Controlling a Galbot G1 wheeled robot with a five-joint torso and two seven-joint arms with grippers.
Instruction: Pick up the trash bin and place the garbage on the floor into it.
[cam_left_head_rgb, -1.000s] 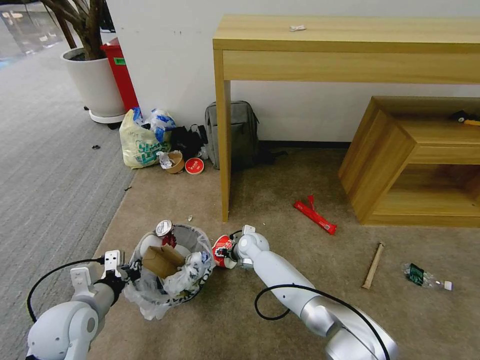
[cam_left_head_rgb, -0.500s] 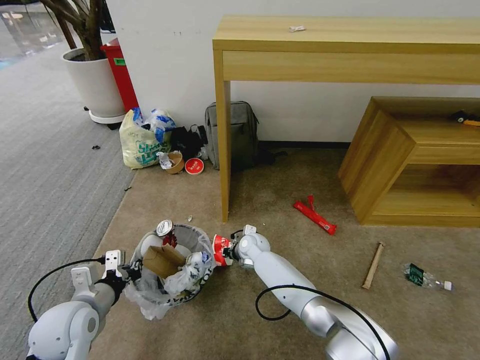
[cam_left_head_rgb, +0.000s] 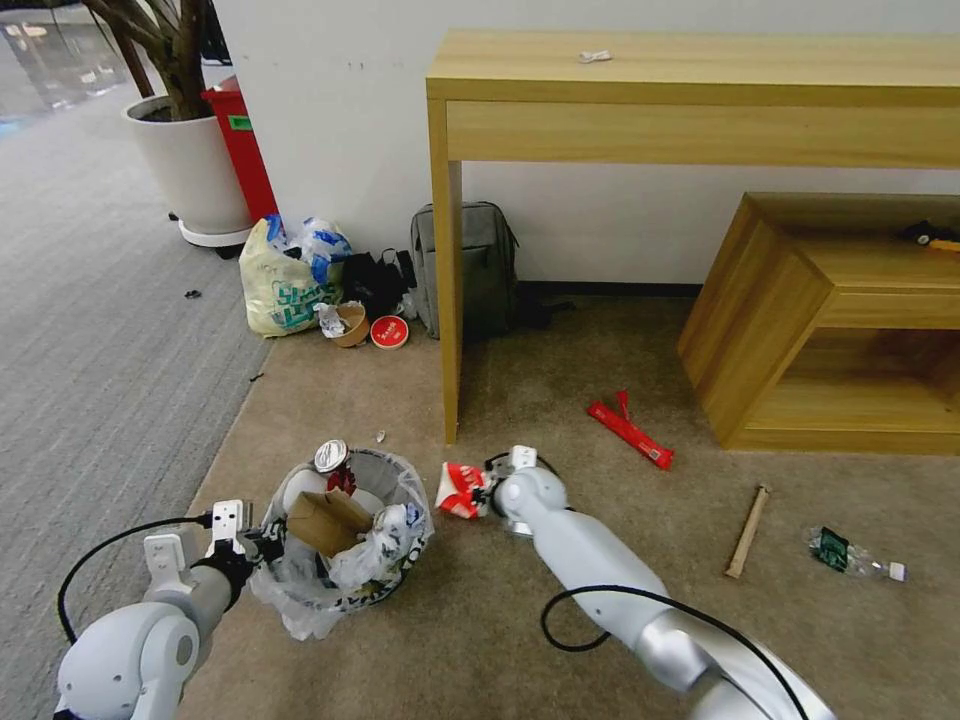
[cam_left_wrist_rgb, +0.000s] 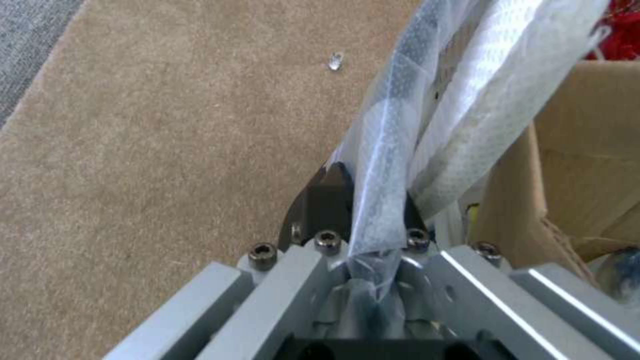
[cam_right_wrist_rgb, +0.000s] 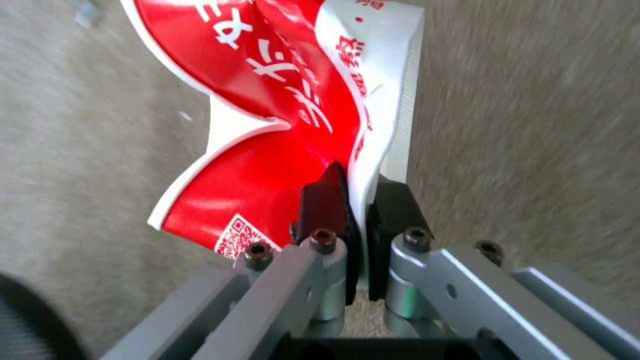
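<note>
The small black trash bin (cam_left_head_rgb: 392, 556), lined with a printed white bag, hangs low over the beige floor (cam_left_head_rgb: 560, 370). My left gripper (cam_left_head_rgb: 258, 541) is shut on its bagged rim (cam_left_wrist_rgb: 427, 115), the jaws pinching the plastic. Cardboard (cam_left_head_rgb: 325, 520), a can (cam_left_head_rgb: 330, 457) and a white cup fill it. Just right of the bin, my right gripper (cam_left_head_rgb: 487, 497) is shut on a crushed red-and-white paper cup (cam_left_head_rgb: 460, 489), its wall (cam_right_wrist_rgb: 280, 125) clamped between the fingers. More garbage lies on the floor: a red wrapper (cam_left_head_rgb: 630, 433), a wooden stick (cam_left_head_rgb: 747, 531) and a small bottle (cam_left_head_rgb: 850, 553).
A wooden desk leg (cam_left_head_rgb: 450, 300) stands just beyond the bin, a low wooden shelf (cam_left_head_rgb: 800, 330) at right. By the wall sit a grey backpack (cam_left_head_rgb: 475, 265), a green-printed shopping bag (cam_left_head_rgb: 280, 285), a brown cup (cam_left_head_rgb: 350, 325) and a red lid (cam_left_head_rgb: 389, 332). Grey ribbed carpet (cam_left_head_rgb: 100, 350) lies left.
My right gripper has carried the crushed cup a little up and to the right, away from the bin's rim. The left gripper and the bin have stayed put.
</note>
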